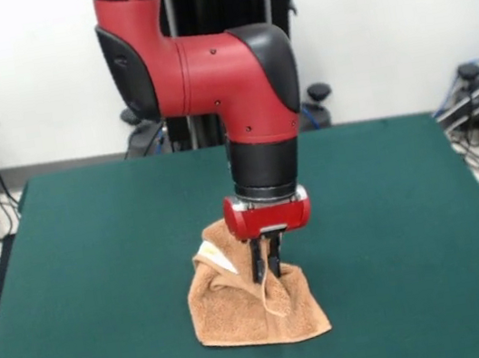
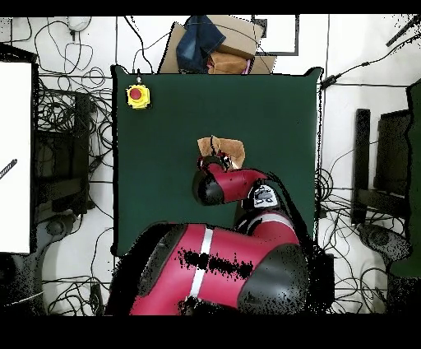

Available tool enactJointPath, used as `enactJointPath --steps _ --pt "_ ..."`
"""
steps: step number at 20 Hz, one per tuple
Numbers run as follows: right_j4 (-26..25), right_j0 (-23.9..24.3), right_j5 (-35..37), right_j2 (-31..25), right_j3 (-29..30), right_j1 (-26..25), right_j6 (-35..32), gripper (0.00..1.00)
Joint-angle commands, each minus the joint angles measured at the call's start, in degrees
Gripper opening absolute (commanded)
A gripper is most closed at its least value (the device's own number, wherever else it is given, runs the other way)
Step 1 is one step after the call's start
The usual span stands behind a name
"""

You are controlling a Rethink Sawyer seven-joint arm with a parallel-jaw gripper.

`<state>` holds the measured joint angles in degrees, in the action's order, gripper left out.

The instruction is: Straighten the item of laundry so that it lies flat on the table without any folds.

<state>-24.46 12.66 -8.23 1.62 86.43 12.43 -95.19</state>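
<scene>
**Towel pinched at a raised fold**

Here the arm reaches down over the middle of the green tabletop (image 1: 96, 258), its tool (image 1: 269, 270) narrowed onto a ridge of the orange-tan towel (image 1: 243, 311). The cloth lies bunched near the tabletop's centre, pulled up into a peak at the fingers while its lower edge rests on the felt. A white label (image 1: 219, 260) shows on the upper left fold. Gripping a high fold probably allows the crumpled layers to be lifted and drawn apart. In the overhead view the arm hides part of the cloth.
</scene>
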Motion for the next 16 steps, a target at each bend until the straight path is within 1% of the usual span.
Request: enactJointPath --steps 1,3,4,5,6,9,16 --pt "0.1 -2.7 -5.1 2.5 3.6 -1.8 -9.0 0.0" --pt "-0.2 -2.1 -4.6 1.7 3.9 -1.6 -8.7 0.0" --pt "-0.4 -2.0 -4.2 1.5 4.6 -0.8 -8.6 0.0" --pt "-0.9 -2.1 -3.8 1.4 5.8 1.2 -8.3 0.0" --pt "-1.4 -1.5 -1.1 0.6 8.1 4.0 -7.8 0.0" --pt "-2.7 1.0 3.4 -2.9 16.1 11.5 -7.3 0.0" --pt "-1.7 5.1 6.6 -9.8 28.9 21.9 -8.2 0.0"
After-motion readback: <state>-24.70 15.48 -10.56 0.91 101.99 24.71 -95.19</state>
